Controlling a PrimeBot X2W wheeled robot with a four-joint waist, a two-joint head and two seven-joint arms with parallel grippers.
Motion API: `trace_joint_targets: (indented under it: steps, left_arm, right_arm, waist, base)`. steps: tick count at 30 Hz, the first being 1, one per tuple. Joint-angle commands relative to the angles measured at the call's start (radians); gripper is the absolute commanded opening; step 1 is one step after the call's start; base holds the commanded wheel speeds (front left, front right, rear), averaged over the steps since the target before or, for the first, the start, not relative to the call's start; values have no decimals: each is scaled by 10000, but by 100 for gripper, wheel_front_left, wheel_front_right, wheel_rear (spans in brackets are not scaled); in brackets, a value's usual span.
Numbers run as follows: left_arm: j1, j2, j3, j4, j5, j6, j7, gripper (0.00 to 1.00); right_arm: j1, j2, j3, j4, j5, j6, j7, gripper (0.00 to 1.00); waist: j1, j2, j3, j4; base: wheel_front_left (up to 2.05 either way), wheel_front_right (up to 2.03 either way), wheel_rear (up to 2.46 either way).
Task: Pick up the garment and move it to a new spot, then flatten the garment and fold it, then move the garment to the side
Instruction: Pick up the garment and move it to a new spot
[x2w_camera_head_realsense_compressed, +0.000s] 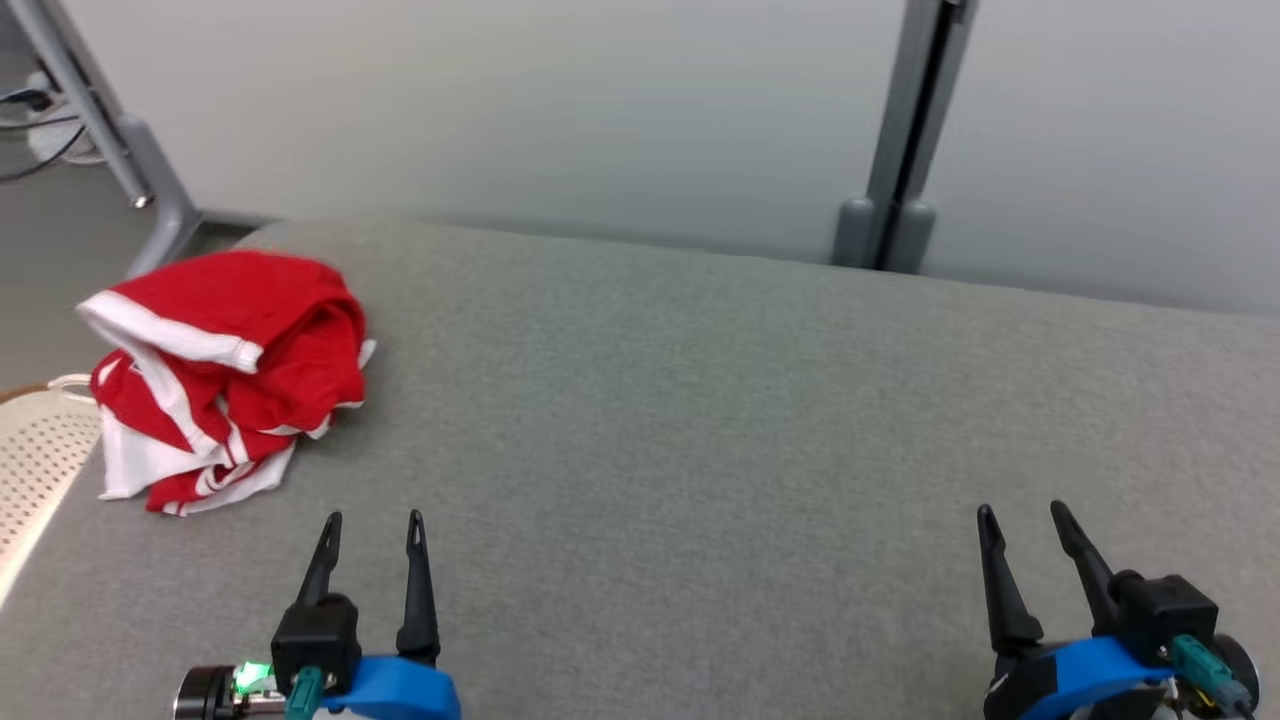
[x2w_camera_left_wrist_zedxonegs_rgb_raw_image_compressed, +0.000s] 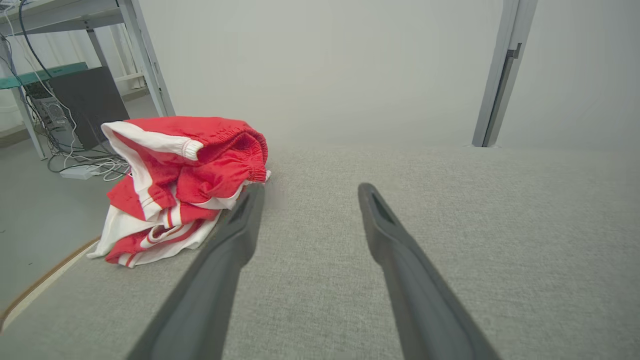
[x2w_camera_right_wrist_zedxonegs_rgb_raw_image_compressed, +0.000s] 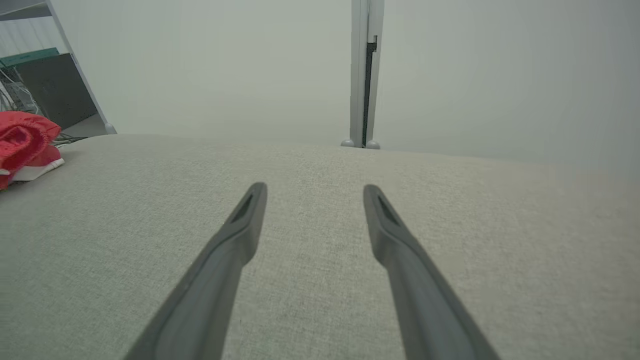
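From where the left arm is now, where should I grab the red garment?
Probably the bunched top fold of the garment, coming from above with the open left gripper, the nearer one. The heap stands proud there; its lower white edges lie flat on the grey surface.

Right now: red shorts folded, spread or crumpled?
Crumpled. The red-and-white shorts lie heaped near the grey table's left edge, waistband bunched on top, layers overlapping unevenly.

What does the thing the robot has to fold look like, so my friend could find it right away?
Start at the big grey padded top in front of the robot. Near its left edge, ahead of the left pincer, lies a crumpled garment. Its bright red cloth with white bands stands out from the plain grey around it.
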Motion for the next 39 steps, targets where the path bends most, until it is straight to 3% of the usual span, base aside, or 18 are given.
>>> trace_joint_targets:
  steps: [1,16,28,34,39]
  left_arm:
    - [-53,-18,49,-49,7,39,-44,100]
    - [223,-42,309,-180,-192,165,-37,100]
    - [259,-41,721,-399,-614,526,-37,100]
    - [-231,-42,585,-66,-897,324,-37,100]
    - [-1273,-41,933,391,-785,234,-37,100]
  right_arm:
    - [79,-12,60,-39,-7,22,-36,100]
    - [-34,-24,503,-84,-73,22,-36,100]
    - [-537,-320,1354,61,27,21,-36,100]
    - [-527,-491,1377,-41,50,21,-36,100]
    - [-745,-833,1756,-339,-14,13,-36,100]
  waist:
    - [0,-1,330,590]
    - [0,-1,553,3345]
    - [0,-1,952,3535]
    - [0,-1,1169,3506]
    - [0,-1,1776,3005]
  base:
    - [0,0,0]
    - [0,0,0]
    - [0,0,0]
    - [0,0,0]
    - [0,0,0]
